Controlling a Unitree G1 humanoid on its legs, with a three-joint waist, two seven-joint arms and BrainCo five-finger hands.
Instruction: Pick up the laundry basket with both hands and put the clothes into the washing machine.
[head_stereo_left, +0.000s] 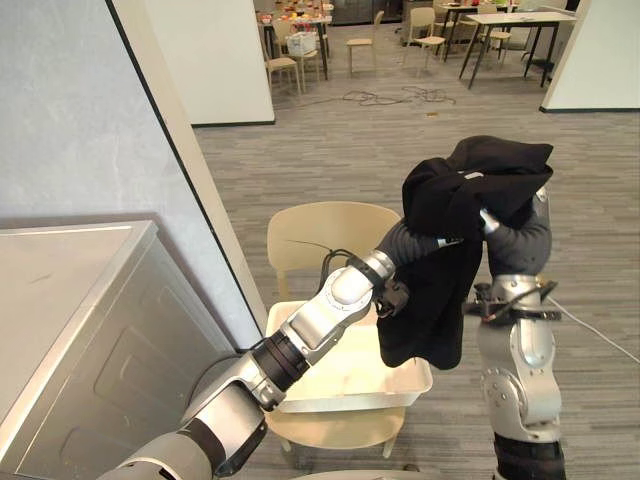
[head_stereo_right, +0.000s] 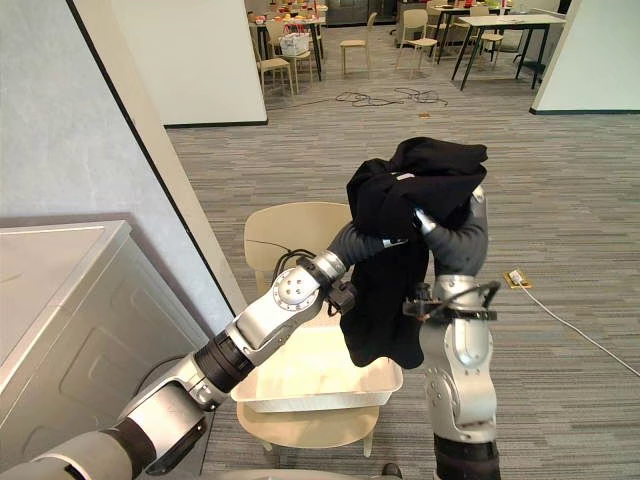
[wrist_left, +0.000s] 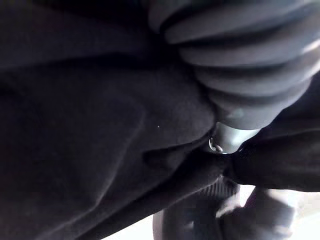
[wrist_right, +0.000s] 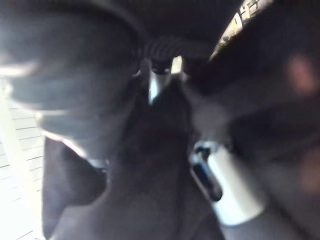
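Note:
A black garment (head_stereo_left: 430, 310) hangs in the air above the white laundry basket (head_stereo_left: 345, 398), bunched at the top over both my hands. My left hand (head_stereo_left: 412, 242) reaches up from the lower left and grips the cloth near its top, fingers buried in the folds (wrist_left: 222, 142). My right hand (head_stereo_left: 515, 240) rises from the right and opens at the top of the same garment, one silver finger (head_stereo_left: 488, 219) showing over the cloth. The basket sits on a beige chair (head_stereo_left: 320, 235), and its inside looks bare. The grey washing machine (head_stereo_left: 90, 330) stands at the left.
A grey partition wall (head_stereo_left: 90, 110) rises behind the machine. On the carpet to the right lie a white cable (head_stereo_right: 570, 328) and a floor socket (head_stereo_right: 517, 277). Tables and chairs (head_stereo_left: 480, 35) stand far back in the room.

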